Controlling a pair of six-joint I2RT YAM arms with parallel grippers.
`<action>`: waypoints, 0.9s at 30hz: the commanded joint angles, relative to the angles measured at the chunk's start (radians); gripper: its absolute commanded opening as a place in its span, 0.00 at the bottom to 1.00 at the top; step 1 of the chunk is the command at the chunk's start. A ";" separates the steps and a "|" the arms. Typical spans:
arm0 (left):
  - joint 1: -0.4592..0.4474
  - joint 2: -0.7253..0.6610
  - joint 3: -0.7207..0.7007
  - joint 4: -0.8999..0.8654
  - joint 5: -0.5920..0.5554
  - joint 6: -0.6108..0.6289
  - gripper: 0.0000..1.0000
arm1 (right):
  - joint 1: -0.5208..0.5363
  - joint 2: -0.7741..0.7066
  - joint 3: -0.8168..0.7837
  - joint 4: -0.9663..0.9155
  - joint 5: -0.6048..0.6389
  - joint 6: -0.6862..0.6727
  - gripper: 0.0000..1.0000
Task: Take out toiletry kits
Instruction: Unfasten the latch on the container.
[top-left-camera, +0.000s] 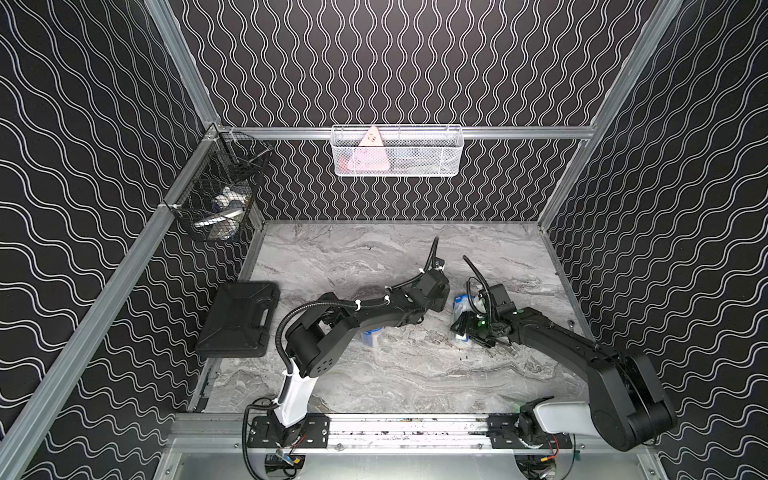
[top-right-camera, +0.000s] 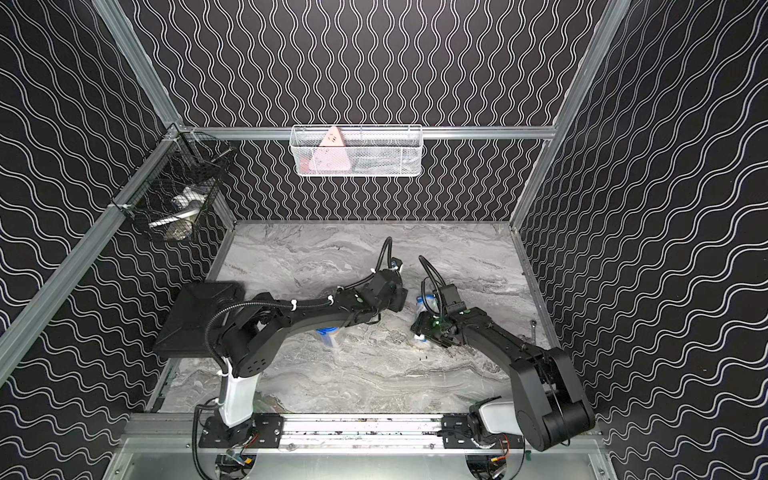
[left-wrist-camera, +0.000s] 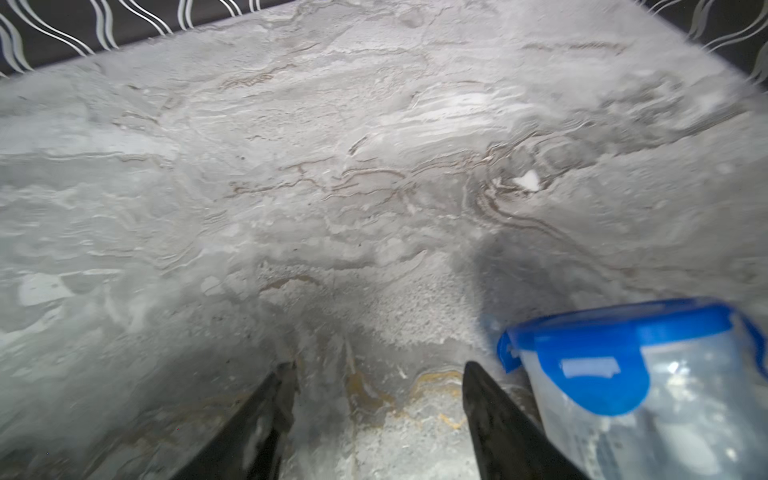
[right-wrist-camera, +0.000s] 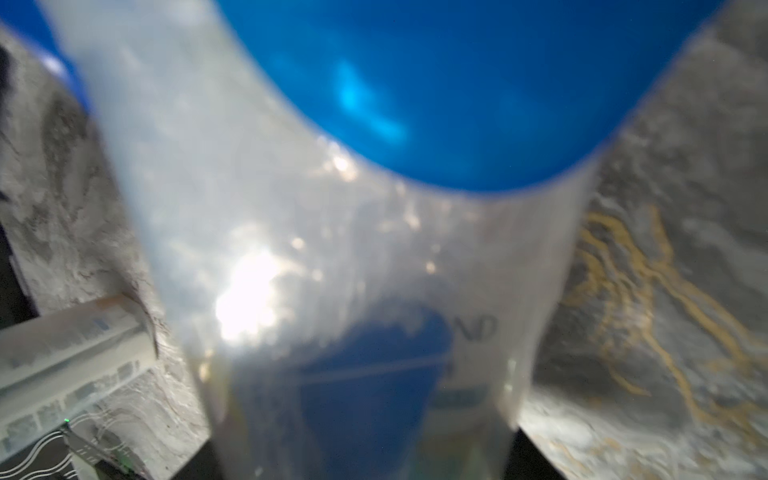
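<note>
In both top views, one clear plastic blue-lidded cup (top-left-camera: 372, 336) is being seen near the black hard case (top-left-camera: 239, 320), and the farther cup (top-left-camera: 460, 304) well beyond it. Left wrist view: the left gripper (left-wrist-camera: 378, 368) is being held spread, empty. Right wrist view: the farther cup (right-wrist-camera: 332, 249) is being pinched by the right gripper (right-wrist-camera: 368, 457).

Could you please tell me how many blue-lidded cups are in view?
2. The left cup sits beneath the left arm; the right cup is between the fingers of the right gripper. Others may be hidden.

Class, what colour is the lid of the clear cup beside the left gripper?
Blue; the lid shows best in the left wrist view.
</note>
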 joint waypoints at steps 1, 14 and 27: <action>0.031 -0.029 0.037 -0.099 0.172 -0.141 0.65 | 0.005 -0.053 -0.025 -0.023 0.030 -0.016 0.37; 0.019 -0.164 -0.034 -0.148 0.256 0.018 0.72 | 0.148 -0.065 0.025 -0.059 0.140 -0.015 0.38; -0.105 -0.016 -0.036 -0.079 -0.007 0.099 0.71 | 0.161 -0.023 0.027 -0.141 0.046 -0.025 0.38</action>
